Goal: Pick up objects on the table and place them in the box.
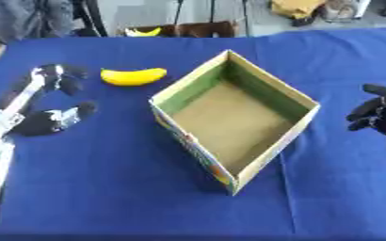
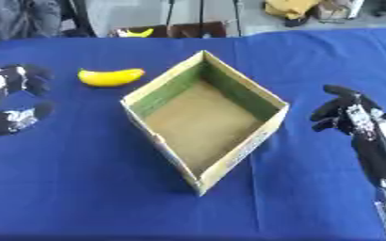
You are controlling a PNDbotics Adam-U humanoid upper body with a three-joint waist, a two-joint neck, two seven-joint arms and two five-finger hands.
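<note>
Up front, the left eye view: a banana [image 1: 133,76] lies on its side on the blue worktop [image 1: 97,188], curved ends tipped up, just left of the box [image 1: 234,119] and near its far-left wall, not touching it. The box is an open cardboard carton set cornerwise, one corner toward the robot, its brown floor bare. The left robot hand [image 1: 52,99] sits to the left of the banana and slightly nearer the robot — its fingers are spread and relaxed, the upper ones reaching toward the banana's left tip with a strip of blue cloth showing between them, the thumb lower down pointing right. It has hold of nothing. At the right edge, only the dark fingers of the right robot hand [image 1: 377,113] show, well apart from the box's right corner.

Next, the right eye view: the right robot hand [image 2: 344,113] shows more fully, with its forearm running down to the lower right corner. Its fingers are loosely bent and parted, palm facing the box, empty — it hangs near the box's right corner without touching. The banana sits across the box from this hand, on the far-left side. Beyond the worktop's far edge a second yellow banana-like shape [image 2: 139,33] rests on something dark.
</note>
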